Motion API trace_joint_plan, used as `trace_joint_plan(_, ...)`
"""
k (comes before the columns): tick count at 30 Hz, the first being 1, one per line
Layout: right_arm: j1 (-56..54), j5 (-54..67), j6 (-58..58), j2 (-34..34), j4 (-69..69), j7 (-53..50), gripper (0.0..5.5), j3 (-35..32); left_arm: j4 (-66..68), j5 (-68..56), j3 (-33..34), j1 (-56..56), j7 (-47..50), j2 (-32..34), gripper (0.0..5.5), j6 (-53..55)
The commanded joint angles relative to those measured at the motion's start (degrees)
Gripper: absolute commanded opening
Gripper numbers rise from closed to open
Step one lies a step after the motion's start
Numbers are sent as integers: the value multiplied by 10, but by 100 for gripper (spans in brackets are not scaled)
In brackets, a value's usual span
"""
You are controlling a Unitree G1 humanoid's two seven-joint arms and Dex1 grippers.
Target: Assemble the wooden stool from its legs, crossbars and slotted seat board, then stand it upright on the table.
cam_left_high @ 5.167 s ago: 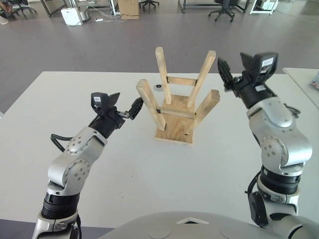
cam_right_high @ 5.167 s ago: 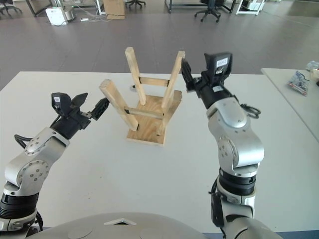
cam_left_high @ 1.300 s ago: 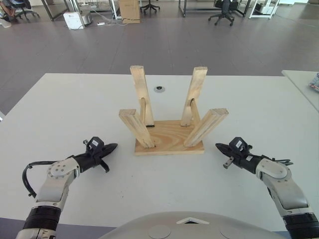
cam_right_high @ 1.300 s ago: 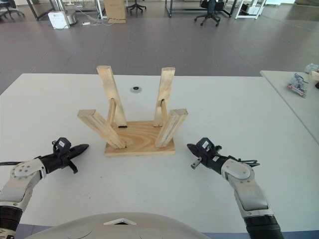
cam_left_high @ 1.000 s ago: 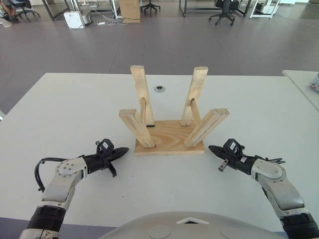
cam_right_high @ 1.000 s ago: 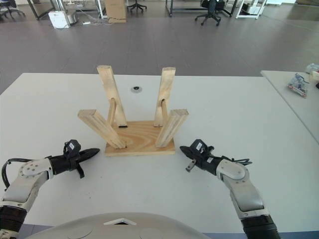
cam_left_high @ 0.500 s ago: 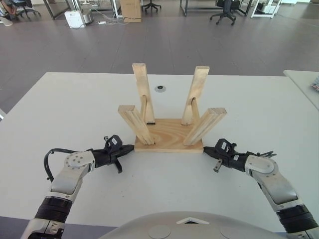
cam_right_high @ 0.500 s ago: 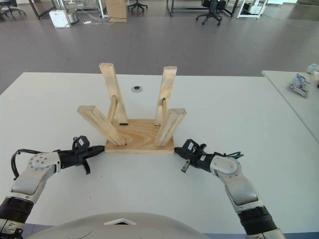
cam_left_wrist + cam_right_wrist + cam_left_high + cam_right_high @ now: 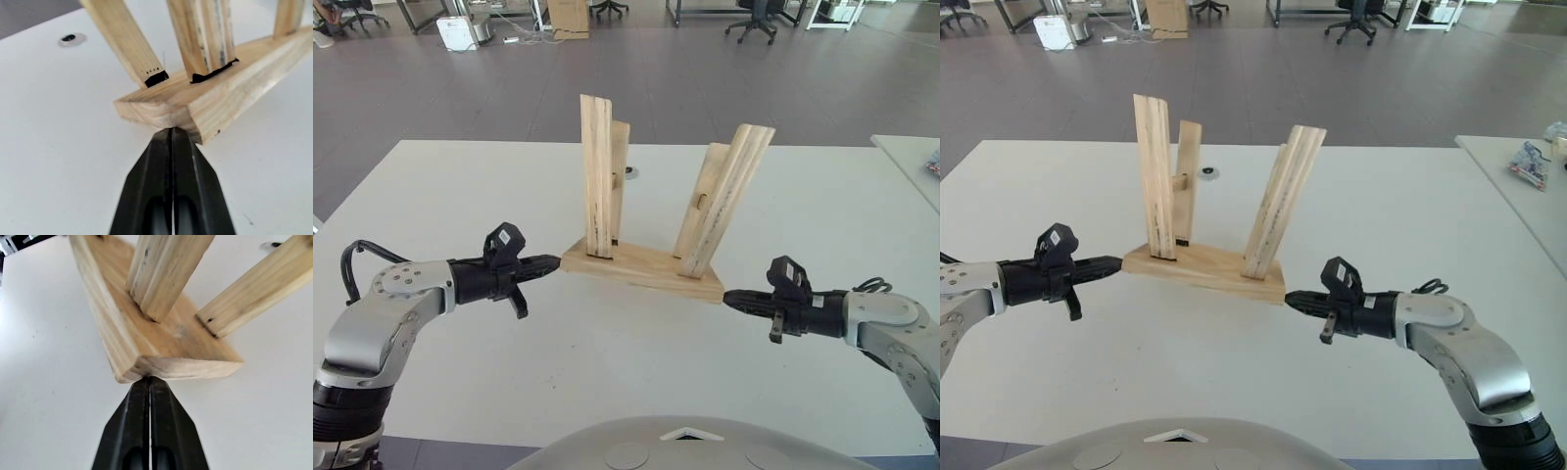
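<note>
The wooden stool is assembled and upside down, its legs pointing up from the seat board. The board looks held a little above the white table, tilted down toward my right. My left gripper is shut, its tip pressed against the board's left corner. My right gripper is also shut, its tip against the board's right corner. Neither gripper has the wood between its fingers; the stool is pinched between the two tips.
A small round grommet sits in the table behind the stool. A second table with small items stands at the far right. Open floor with office chairs lies beyond the table's far edge.
Both shut grippers closed in on the seat board's ends and rose. The stool has come up off the table and turned, so its legs now line up differently.
</note>
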Motion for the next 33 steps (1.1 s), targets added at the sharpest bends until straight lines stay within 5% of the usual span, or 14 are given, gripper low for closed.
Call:
trace_joint_plan(1, -79, 154, 23, 37, -74, 20, 0, -9, -98, -140, -40, -47, -61, -46, 3, 20)
trace_joint_plan(11, -89, 299, 165, 14, -68, -43, 0, -44, -88, -178, -3, -28, -49, -76, 3, 76)
trace_joint_plan(24, -24, 97, 58, -82, 60, 59, 213, -3, 26, -51, -34, 59, -141, -22, 178, -23)
trace_joint_plan(33, -56, 176, 83, -56, 13, 65, 336, -35, 2, -69, -22, 18, -134, -18, 303, -27)
